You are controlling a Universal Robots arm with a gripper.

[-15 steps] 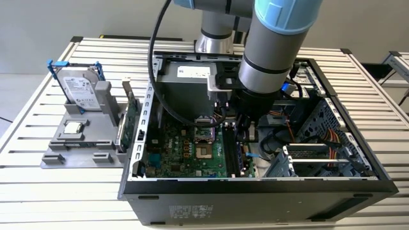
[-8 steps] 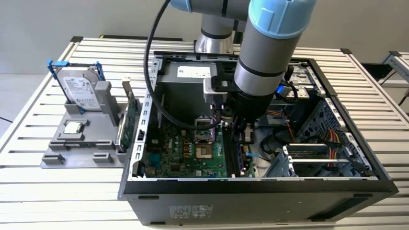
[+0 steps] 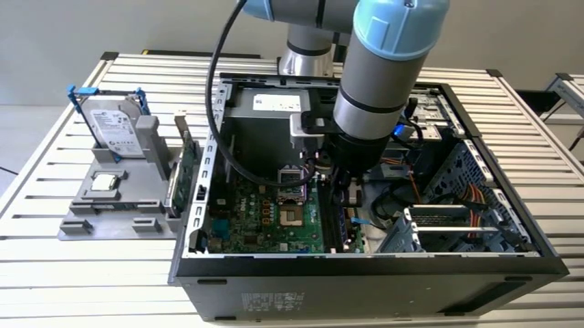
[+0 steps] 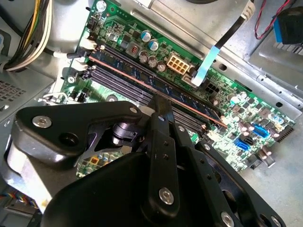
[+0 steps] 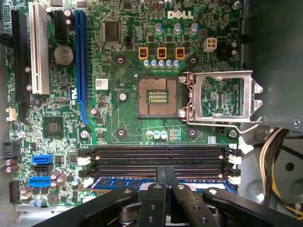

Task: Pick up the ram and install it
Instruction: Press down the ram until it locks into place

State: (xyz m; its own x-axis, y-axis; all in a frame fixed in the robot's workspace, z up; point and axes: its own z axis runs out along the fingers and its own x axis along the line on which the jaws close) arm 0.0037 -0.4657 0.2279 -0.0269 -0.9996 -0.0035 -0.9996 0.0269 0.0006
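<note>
Gripper (image 5: 166, 182) reaches down inside the open computer case (image 3: 511, 263), its two black fingers (image 4: 163, 111) drawn close together at the top edge of the ram (image 5: 118, 182), which stands in the memory slot directly beneath them. In the second wrist view the ram (image 4: 189, 97) runs as a long dark stick with a copper-coloured edge along the slot, the fingertips meeting it near mid-length. The arm (image 3: 379, 75) descends near-vertically into the case in the exterior view. Beside the ram's slot lie further memory slots (image 5: 158, 153), unoccupied, with white latches; beyond them sits the open processor socket (image 5: 156, 97) with its metal retention frame (image 5: 222, 101) swung aside. Well apart from the gripper, outside the case, a grey holder (image 3: 119, 198) carries a hard drive (image 3: 114, 130) upright, its label print too small to make out.
</note>
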